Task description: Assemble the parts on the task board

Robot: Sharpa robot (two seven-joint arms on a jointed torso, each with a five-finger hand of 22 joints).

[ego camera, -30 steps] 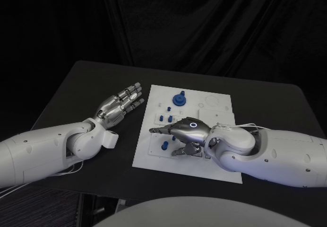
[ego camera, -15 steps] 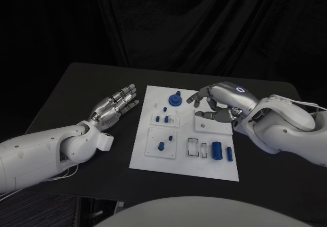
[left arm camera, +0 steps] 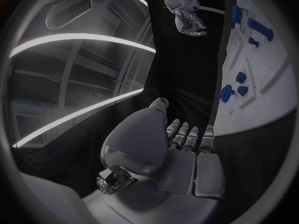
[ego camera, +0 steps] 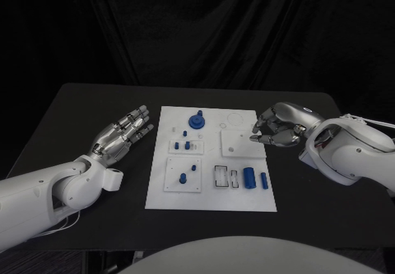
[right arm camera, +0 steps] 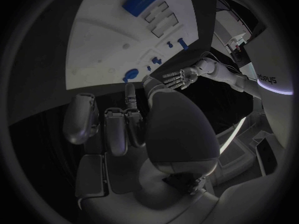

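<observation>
The white task board lies in the middle of the black table. On it stand a blue round knob, small blue pegs and two blue cylinders near the slots at its near right. My left hand hovers to the left of the board, fingers straight and apart, holding nothing. My right hand hovers at the board's right edge, fingers curled in with nothing visible in them. The right wrist view shows that hand above the board.
Bare black table surrounds the board on all sides. The left wrist view shows my left hand beside the board, with blue parts on it and my right hand beyond.
My right hand has lifted off the board's near middle and drawn back to its right edge, curling its fingers. The left hand stays open. The camera has shifted.
</observation>
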